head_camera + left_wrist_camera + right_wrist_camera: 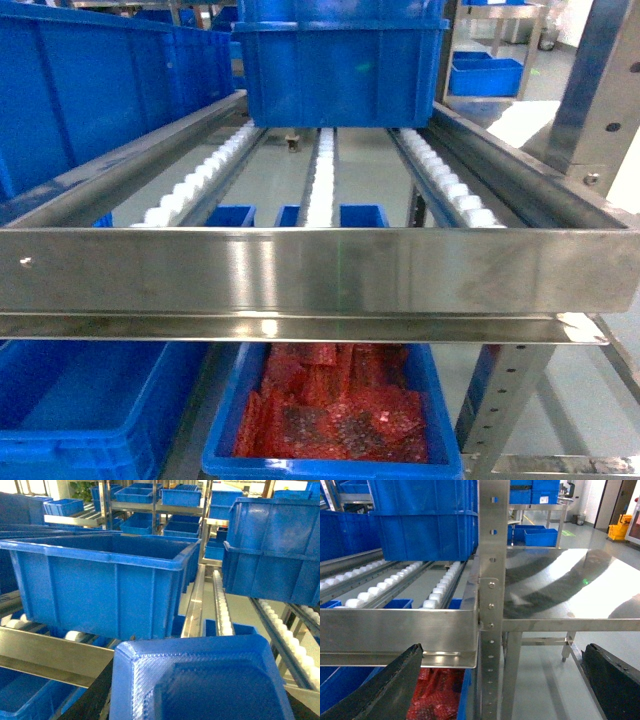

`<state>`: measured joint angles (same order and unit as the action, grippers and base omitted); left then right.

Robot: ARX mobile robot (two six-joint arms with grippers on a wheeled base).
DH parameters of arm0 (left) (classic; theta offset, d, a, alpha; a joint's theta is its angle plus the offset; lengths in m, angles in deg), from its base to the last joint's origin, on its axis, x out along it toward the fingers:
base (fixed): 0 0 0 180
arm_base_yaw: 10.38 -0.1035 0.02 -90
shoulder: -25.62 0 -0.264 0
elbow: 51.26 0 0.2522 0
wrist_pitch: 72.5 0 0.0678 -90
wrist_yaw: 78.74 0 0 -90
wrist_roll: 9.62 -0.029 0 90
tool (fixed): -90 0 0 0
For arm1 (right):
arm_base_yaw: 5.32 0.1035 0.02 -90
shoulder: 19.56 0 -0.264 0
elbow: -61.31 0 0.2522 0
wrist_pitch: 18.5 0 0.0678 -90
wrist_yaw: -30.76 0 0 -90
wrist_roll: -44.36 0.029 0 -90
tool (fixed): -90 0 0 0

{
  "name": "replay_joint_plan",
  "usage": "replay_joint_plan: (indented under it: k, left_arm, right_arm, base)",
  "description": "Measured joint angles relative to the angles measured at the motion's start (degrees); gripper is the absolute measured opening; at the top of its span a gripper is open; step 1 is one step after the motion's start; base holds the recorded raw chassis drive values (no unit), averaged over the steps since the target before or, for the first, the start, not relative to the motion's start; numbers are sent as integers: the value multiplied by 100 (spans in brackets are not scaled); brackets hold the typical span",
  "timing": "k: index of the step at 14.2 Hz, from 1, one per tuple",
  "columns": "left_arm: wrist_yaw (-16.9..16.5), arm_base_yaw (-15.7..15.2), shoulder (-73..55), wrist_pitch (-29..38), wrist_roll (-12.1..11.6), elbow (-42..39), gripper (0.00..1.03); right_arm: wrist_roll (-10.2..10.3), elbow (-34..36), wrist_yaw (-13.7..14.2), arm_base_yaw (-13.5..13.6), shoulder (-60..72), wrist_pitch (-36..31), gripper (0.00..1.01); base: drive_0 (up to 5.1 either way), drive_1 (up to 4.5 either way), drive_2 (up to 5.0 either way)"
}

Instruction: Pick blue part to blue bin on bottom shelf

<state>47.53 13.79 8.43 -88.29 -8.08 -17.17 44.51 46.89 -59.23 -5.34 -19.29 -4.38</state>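
The blue part (200,680), a ribbed printed piece with chamfered corners, fills the bottom of the left wrist view. My left gripper (200,695) is shut on it, and a black finger (95,695) shows along its left edge. Past the part, an open blue bin (100,580) sits on the roller rails with a second one (275,550) to its right. The shelf in front, with its steel front lip and white rollers, carries a blue bin (340,60) at the back. My right gripper (502,652) is open and empty, low beside the rack post (492,580). Neither gripper shows in the head view.
Below the lip stand a blue bin of red bagged pieces (335,405) and another blue bin (80,410). More blue bins (100,90) line the left lane. A shiny steel-topped table (570,585) stands right of the rack.
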Motion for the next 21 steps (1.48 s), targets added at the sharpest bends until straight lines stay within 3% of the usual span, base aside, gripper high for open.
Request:
replay_joint_plan:
  k: [8,21]
  left_arm:
    - [11,0,9,0,0,0,44]
    - [13,4,15,2,0,0,44]
  right_arm:
    - [0,0,0,0,0,-7,98]
    - [0,0,-15,0,0,-9,98]
  base:
    - [-494,247,247]
    - [0,0,0]
